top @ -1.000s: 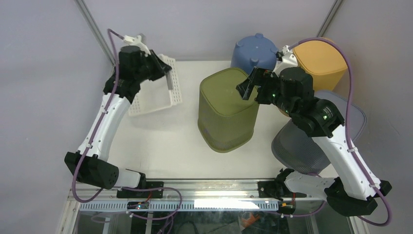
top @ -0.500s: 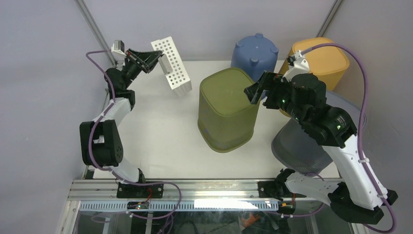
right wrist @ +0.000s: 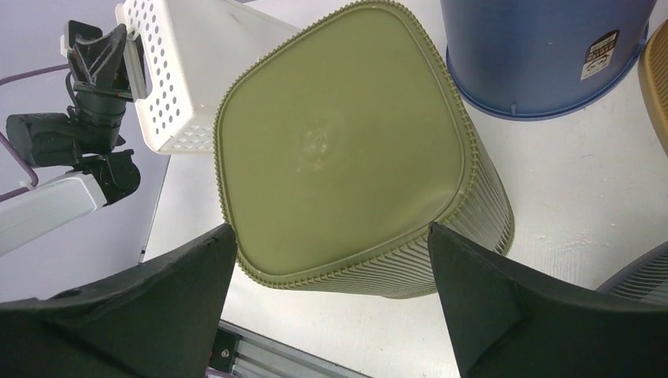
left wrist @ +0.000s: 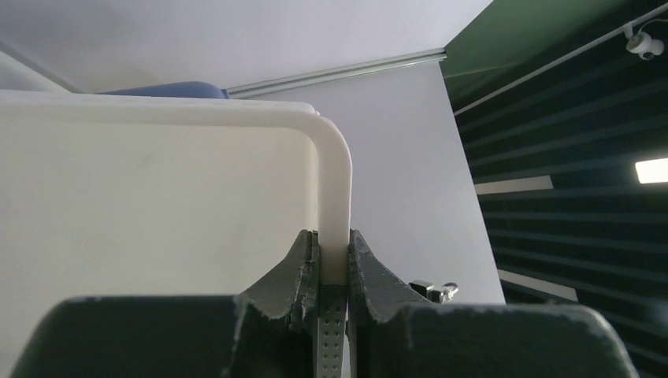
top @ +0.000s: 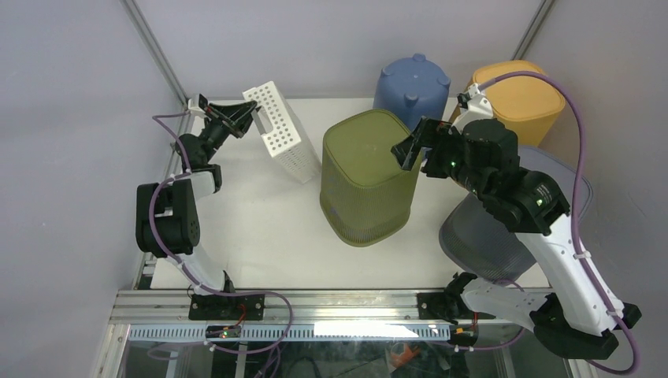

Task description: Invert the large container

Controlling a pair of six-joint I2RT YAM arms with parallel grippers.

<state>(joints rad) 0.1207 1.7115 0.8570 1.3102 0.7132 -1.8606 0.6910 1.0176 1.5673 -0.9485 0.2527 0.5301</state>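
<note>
An olive-green ribbed bin (top: 366,177) stands upside down mid-table, its flat bottom facing up; it also shows in the right wrist view (right wrist: 339,150). My right gripper (top: 410,146) is open and empty above its right top edge, the jaws spread wide over it (right wrist: 331,230). My left gripper (top: 246,116) is shut on the rim of a white perforated basket (top: 280,138), holding it tipped up on its side left of the green bin. In the left wrist view the jaws (left wrist: 334,236) pinch the white rim (left wrist: 335,181).
A blue bin (top: 411,83) and an orange bin (top: 520,94) stand upside down at the back right. A grey ribbed bin (top: 488,232) lies at the right under my right arm. A metal frame post (top: 157,55) stands at the back left.
My left gripper has turned the white basket, already held up off the table, until it is tipped on its side, nearer the green bin. My right gripper has shifted only slightly.
</note>
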